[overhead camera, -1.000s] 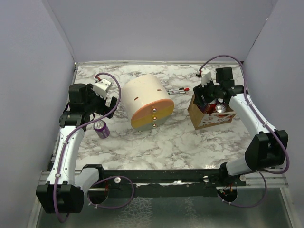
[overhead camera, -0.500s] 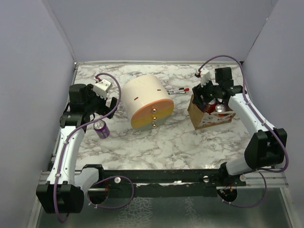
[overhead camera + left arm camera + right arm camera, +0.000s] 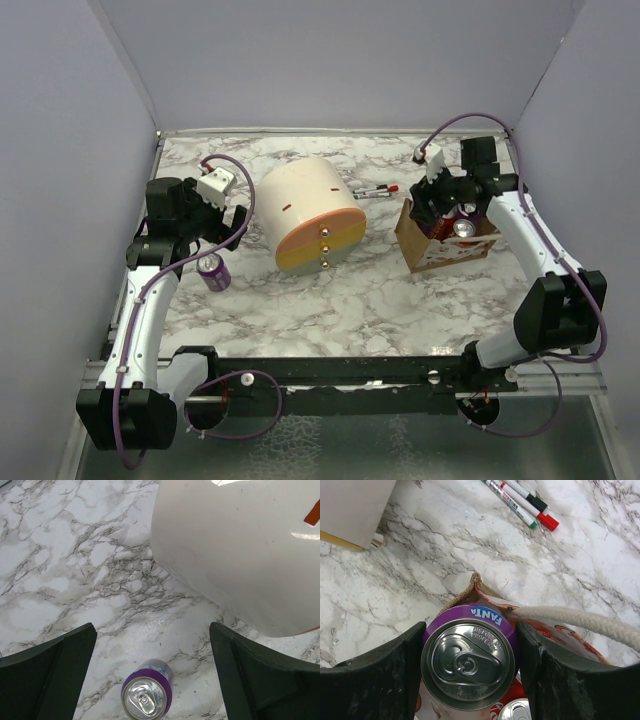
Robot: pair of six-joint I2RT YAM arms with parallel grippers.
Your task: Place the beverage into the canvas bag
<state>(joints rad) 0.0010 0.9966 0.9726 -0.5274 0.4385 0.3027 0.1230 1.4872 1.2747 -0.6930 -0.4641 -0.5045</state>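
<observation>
The canvas bag (image 3: 447, 250) stands open at the right, tan with a whitish red-marked side. My right gripper (image 3: 441, 205) is over its left part, shut on a purple Fanta can (image 3: 468, 661) held upright just above the bag's brown edge (image 3: 469, 587) and pale rope handle (image 3: 570, 617). A red can (image 3: 521, 712) sits inside the bag below. A second purple can (image 3: 213, 271) stands on the table at the left. My left gripper (image 3: 228, 220) is open above it, and the can (image 3: 146, 692) shows between and below the jaws.
A large cream-and-orange cylinder (image 3: 312, 215) lies in the middle, close to my left gripper's right side (image 3: 240, 550). Three markers (image 3: 372, 191) lie to the left of and behind the bag, also in the right wrist view (image 3: 520, 497). Walls close in on three sides.
My right gripper has shifted slightly right and back over the bag with the purple can still held. The left arm has not moved.
</observation>
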